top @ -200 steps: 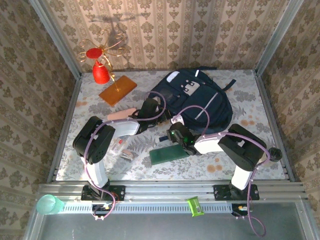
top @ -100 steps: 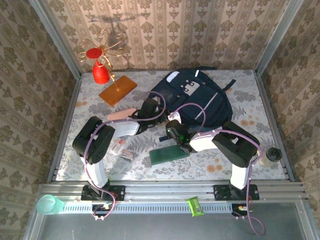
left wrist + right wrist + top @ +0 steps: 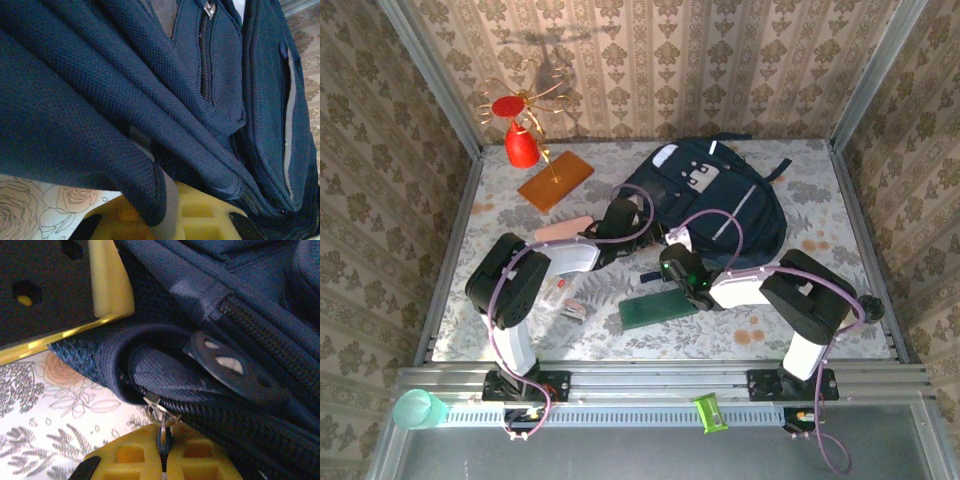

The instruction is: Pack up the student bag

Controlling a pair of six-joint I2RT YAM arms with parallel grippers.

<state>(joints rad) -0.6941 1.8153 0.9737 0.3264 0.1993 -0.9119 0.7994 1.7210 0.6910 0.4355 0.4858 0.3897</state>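
Mostly in view: student bag (image 3: pixel 250 290), zipper pull (image 3: pixel 162 434)

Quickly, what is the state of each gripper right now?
Left gripper: closed, pinching a fold of the backpack fabric.
Right gripper: closed on the backpack's zipper pull.

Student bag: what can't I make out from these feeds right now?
- Top view: near edge of the student bag, hidden under the left gripper and right gripper.
- Left wrist view: left fingertips, mostly covered by a bag fold and cut by the bottom edge.
- Right wrist view: zip pull, lower end cut off by the bottom edge.
- Top view: small items beside the left arm, too small to identify.
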